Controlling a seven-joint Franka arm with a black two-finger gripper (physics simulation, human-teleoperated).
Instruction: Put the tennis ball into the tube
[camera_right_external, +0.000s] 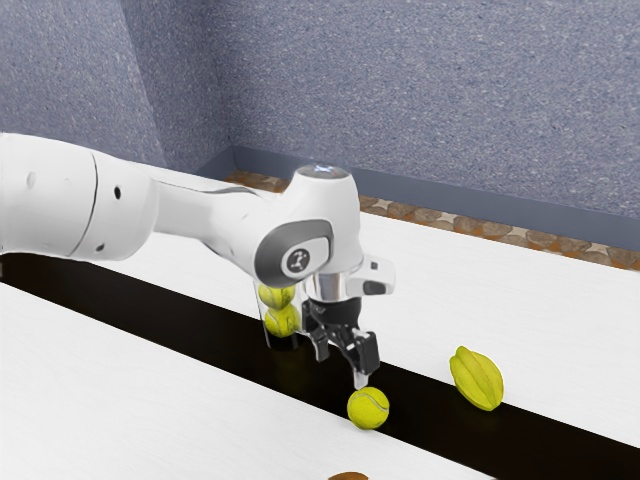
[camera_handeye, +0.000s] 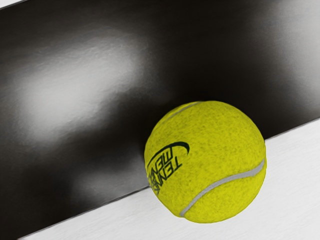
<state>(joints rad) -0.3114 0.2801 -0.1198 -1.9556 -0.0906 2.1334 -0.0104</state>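
Pointing down with its jaws standing apart, the gripper (camera_right_external: 341, 364) is just above the loose tennis ball (camera_right_external: 368, 409); whether they touch, I cannot tell. That ball sits at the near edge of the bench's (camera_right_external: 150, 400) dark strip (camera_right_external: 190, 312). Toward the exterior view's left, the clear tube (camera_right_external: 263, 318) stands upright on the strip with two stacked balls (camera_right_external: 281, 320) inside. A yellow star fruit (camera_right_external: 478, 379) lies toward the exterior view's right, at the strip's far edge.

And here's the white Franka arm (camera_right_external: 80, 205), reaching from nine o'clock in the exterior view, wrist (camera_right_external: 328, 215) upright, black end effector (camera_right_external: 341, 368) pointing toward six, fingers apart!
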